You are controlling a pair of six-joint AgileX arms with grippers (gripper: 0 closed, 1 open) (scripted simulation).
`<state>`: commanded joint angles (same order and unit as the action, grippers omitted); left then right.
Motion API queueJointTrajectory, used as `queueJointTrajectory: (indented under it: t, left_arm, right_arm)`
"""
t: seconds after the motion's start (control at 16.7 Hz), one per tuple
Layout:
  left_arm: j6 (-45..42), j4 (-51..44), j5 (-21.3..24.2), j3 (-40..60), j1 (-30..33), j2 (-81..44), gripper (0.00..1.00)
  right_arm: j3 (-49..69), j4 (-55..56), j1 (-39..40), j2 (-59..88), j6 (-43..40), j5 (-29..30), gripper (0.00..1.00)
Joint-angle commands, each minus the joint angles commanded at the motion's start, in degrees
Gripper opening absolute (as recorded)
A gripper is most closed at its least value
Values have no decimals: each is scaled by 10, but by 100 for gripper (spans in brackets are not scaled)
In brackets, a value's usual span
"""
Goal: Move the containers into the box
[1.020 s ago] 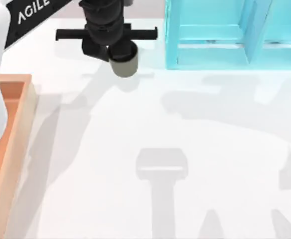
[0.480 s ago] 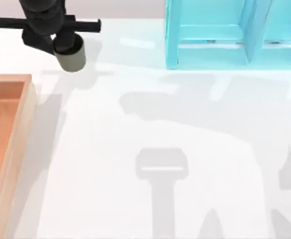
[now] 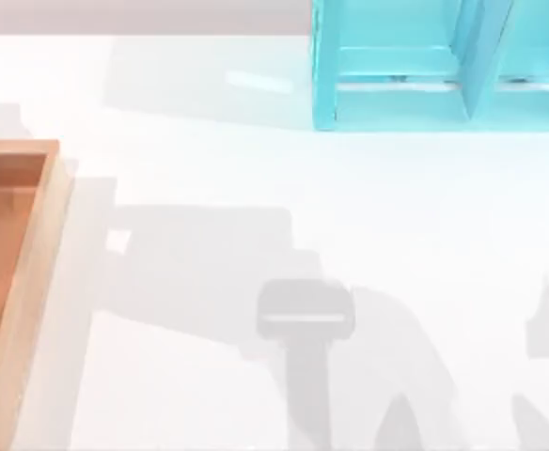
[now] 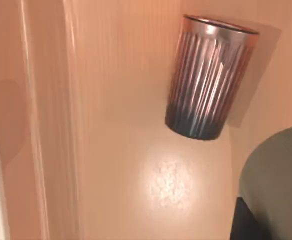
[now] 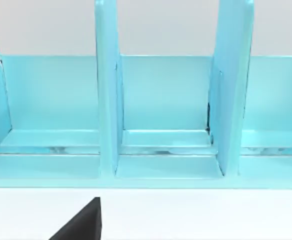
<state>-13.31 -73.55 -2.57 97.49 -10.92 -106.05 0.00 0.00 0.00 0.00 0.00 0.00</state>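
Seen from above, your white worktop (image 3: pixel 350 216) carries the box (image 3: pixel 32 282), cut off at the left edge so that only one pale-rimmed corner and a strip of its orange-brown floor lie in frame, and the cyan shelf unit (image 3: pixel 397 103) at the far side, cropped along the top and right. Soft grey shadows cross the middle of the worktop. Your left wrist camera looks down into the box, where the coppery reddish-brown container (image 4: pixel 208 80) stands on the floor, its ribbed wall catching the light and its base dark with shadow; its open top faces away, so the inside cannot be seen. Beside it, the olive-green container (image 4: pixel 276 175) pushes into the corner of that picture, most of it cut off, with a sliver of a dark left hand part (image 4: pixel 243 222) just against it; whether the cup has touched the floor of the box or hangs above it cannot be told, and you cannot tell how the left hand's fingers stand. Your right wrist camera faces the shelf unit's upright dividers and empty bays across a band of worktop, with one black finger (image 5: pixel 83 222) of the right hand jutting in at the edge; its width cannot be told.
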Motion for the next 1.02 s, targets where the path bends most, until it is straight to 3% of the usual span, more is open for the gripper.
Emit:
queueJointTrajectory:
  t: [0.3,0.72,1.02]
  left_arm:
    - [-88,-22,18,-63,-94,54,0]
    - [-90,-13,16,-70,-94,54,0]
    - [-84,62,17,-143,-89,51,0]
  right_arm:
    - [0,0,0,0,0,0,100]
    - [0,0,0,0,0,0,100]
    - [0,0,0,0,0,0,100]
